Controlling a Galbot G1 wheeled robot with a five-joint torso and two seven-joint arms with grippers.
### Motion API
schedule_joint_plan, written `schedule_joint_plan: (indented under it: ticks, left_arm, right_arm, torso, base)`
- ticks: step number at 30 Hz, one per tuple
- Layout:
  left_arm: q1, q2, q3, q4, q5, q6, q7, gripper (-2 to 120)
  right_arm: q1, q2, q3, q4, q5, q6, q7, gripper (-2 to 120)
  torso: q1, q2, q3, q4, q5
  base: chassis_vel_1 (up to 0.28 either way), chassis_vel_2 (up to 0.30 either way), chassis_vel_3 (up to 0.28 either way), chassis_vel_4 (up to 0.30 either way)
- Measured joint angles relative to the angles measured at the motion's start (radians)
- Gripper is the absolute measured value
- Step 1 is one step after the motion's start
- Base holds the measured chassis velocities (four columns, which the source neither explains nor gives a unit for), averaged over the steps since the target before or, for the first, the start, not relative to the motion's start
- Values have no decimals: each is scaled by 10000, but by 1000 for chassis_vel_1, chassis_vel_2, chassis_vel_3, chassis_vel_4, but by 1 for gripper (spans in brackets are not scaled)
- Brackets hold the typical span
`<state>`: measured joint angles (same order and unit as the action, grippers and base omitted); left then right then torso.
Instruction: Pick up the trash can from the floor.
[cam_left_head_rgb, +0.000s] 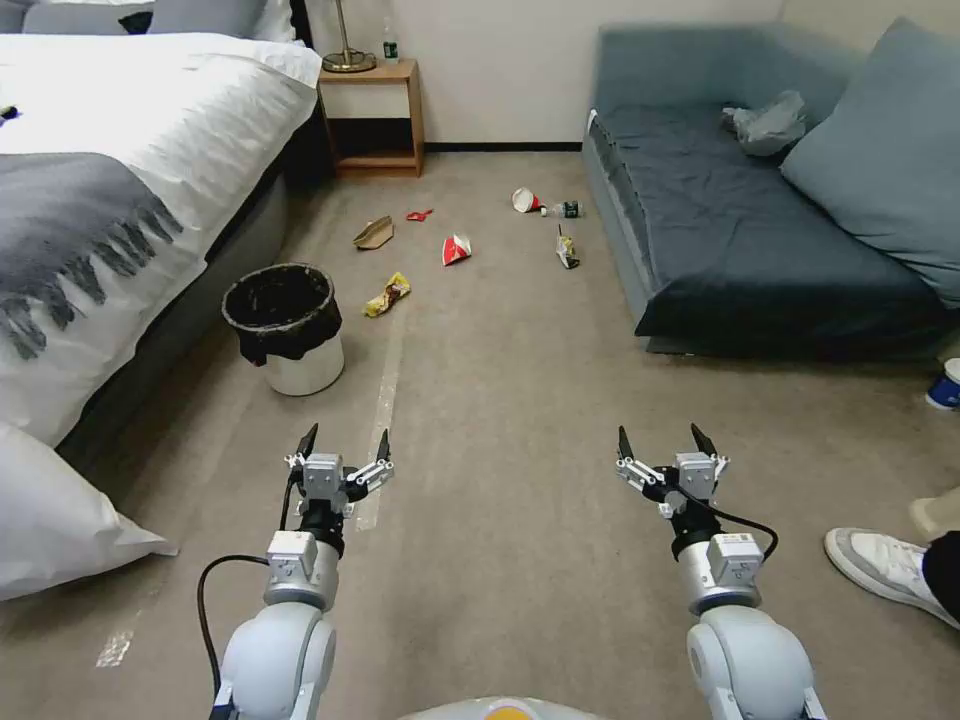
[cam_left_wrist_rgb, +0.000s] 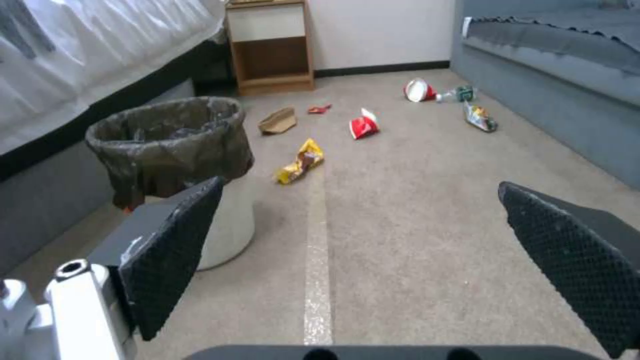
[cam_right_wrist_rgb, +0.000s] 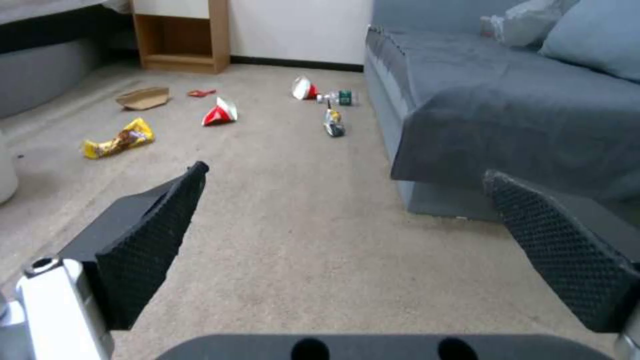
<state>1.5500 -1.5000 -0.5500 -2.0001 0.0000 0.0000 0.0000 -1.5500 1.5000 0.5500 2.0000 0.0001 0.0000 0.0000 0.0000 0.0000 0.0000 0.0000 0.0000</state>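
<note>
The small round white trash can (cam_left_head_rgb: 292, 335) — a crinkled black plastic bag folded over its rim — stands upright on the beige-grey carpet floor (cam_left_head_rgb: 500, 400) beside the bed, ahead of the left gripper (cam_left_head_rgb: 342, 447). Both the left and right gripper (cam_left_head_rgb: 667, 443) hover with fingers spread — empty.

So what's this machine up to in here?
Nothing is being handled yet. The left gripper and right gripper both hang open above the floor, holding nothing. The trash can stands upright beside the bed, ahead of the left gripper. Scattered litter lies farther on.
</note>
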Motion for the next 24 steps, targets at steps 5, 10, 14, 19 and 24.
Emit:
schedule_joint_plan:
  ticks: [5, 10, 14, 19, 24]
  left_arm:
    - [0, 0, 0, 0, 1, 0, 0, 100]
    - [0, 0, 0, 0, 0, 0, 0, 100]
    - [0, 0, 0, 0, 1, 0, 0, 100]
    - [0, 0, 0, 0, 1, 0, 0, 100]
    - [0, 0, 0, 0, 0, 0, 1, 100]
  right_arm:
    - [0, 1, 0, 0, 0, 0, 0, 100]
    - [0, 0, 0, 0, 0, 0, 0, 100]
    - [0, 0, 0, 0, 0, 0, 0, 100]
    - [0, 0, 0, 0, 0, 0, 0, 100]
    - [0, 0, 0, 0, 0, 0, 0, 100]
  torso:
    - [0, 0, 0, 0, 0]
    - [0, 0, 0, 0, 0]
    - [0, 0, 0, 0, 0]
    - [0, 0, 0, 0, 0]
    - [0, 0, 0, 0, 0]
  base:
    - [0, 0, 0, 0]
    - [0, 0, 0, 0]
    - [0, 0, 0, 0]
    - [0, 0, 0, 0]
    - [0, 0, 0, 0]
